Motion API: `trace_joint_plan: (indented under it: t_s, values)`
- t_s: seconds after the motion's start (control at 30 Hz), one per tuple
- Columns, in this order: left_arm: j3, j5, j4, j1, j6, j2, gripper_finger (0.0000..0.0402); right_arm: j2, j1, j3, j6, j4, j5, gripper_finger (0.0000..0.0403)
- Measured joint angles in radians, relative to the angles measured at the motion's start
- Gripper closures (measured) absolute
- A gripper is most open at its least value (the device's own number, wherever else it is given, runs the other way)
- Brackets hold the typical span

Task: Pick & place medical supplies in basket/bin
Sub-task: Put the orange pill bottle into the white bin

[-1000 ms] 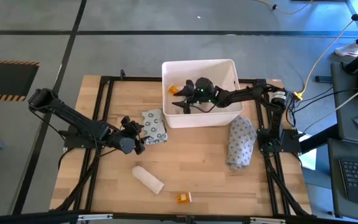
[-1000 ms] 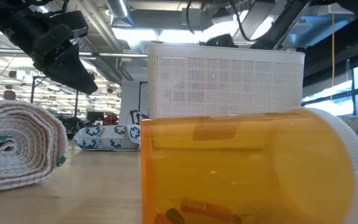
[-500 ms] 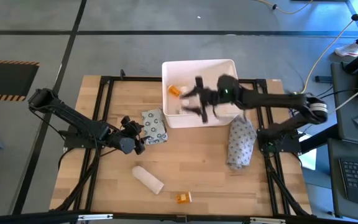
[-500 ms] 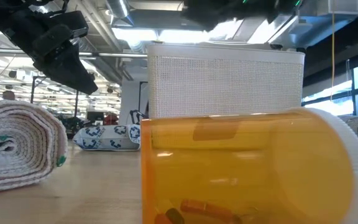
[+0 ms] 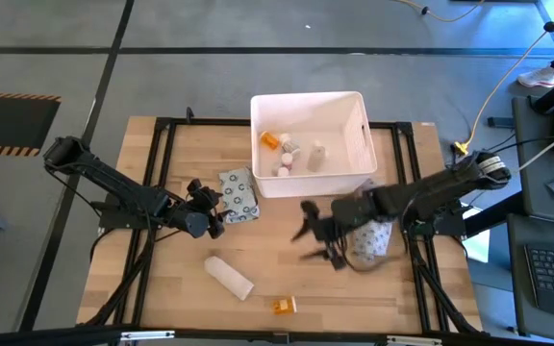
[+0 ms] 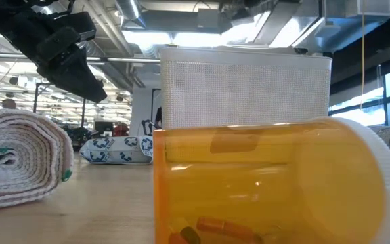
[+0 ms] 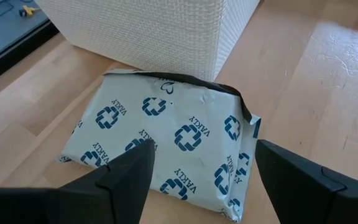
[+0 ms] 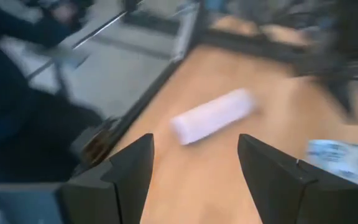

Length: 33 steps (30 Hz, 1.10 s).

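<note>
The wooden worktop (image 5: 287,255), pale planks on a black frame, carries everything, with bare room across its near half. The white tub (image 5: 313,144) stands at the far middle edge, tall and straight-sided with a woven texture on its outer wall; inside lie an orange pill bottle (image 5: 271,140) and a few small white items too small to make out. In the low view the tub's contents are hidden behind its wall. A rolled grey patterned cloth (image 5: 373,219) lies just right of the tub, partly covered by the right arm. The flat grey packet (image 7: 166,146), printed with blue circular marks, lies touching the tub's left corner. A white cylindrical roll (image 5: 229,277) lies alone on the near worktop, and a second orange pill bottle (image 6: 269,183) rests on its side at the near edge, cut off in the low view. The left hand (image 7: 201,171) hovers beside the packet, fingers apart, holding nothing. The right hand (image 5: 317,237) is blurred above open worktop, fingers apart and empty.
</note>
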Motion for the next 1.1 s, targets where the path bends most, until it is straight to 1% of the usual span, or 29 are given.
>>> trace_joint_plan:
  t_s: [0.1,0.2,0.4,0.43,0.53,0.7,0.73,0.8,0.83,0.9,1.1]
  values:
    - [0.000,-0.009,0.000,0.000,0.000,0.000,0.0131,0.058,0.079,0.000,-0.023,0.003,-0.023,0.0169]
    - [0.000,-0.029,0.000,0.000,0.000,0.000,0.0132,0.125,0.137,0.000,-0.001,0.034,-0.027,0.0169]
    - [0.000,-0.021,0.001,0.000,-0.001,0.000,0.0131,0.273,0.182,-0.001,0.118,0.094,-0.011,0.0169]
    - [0.000,-0.020,0.002,0.000,-0.003,0.000,0.0132,0.300,0.190,-0.001,0.121,0.121,0.022,0.0169]
    - [0.000,-0.020,0.003,0.000,-0.010,0.000,0.0132,0.368,0.226,-0.001,0.125,0.168,0.187,0.0169]
    - [0.000,-0.019,0.004,0.000,-0.035,0.000,0.0131,0.403,0.295,-0.002,0.213,0.175,0.397,0.0169]
    - [0.000,-0.018,0.004,0.000,-0.036,0.000,0.0131,0.410,0.309,-0.002,0.205,0.189,0.443,0.0169]
    - [0.000,-0.018,0.003,0.000,-0.036,0.000,0.0132,0.419,0.335,-0.002,0.133,0.202,0.527,0.0169]
    - [0.000,-0.018,0.004,0.000,-0.036,0.000,0.0132,0.421,0.345,-0.002,0.094,0.203,0.551,0.0169]
    - [0.000,-0.012,0.003,0.000,-0.035,0.000,0.0131,0.422,0.356,-0.002,0.055,0.207,0.566,0.0169]
    - [0.000,0.006,0.000,0.000,-0.036,0.000,0.0132,0.422,0.357,-0.002,0.080,0.280,0.545,0.0169]
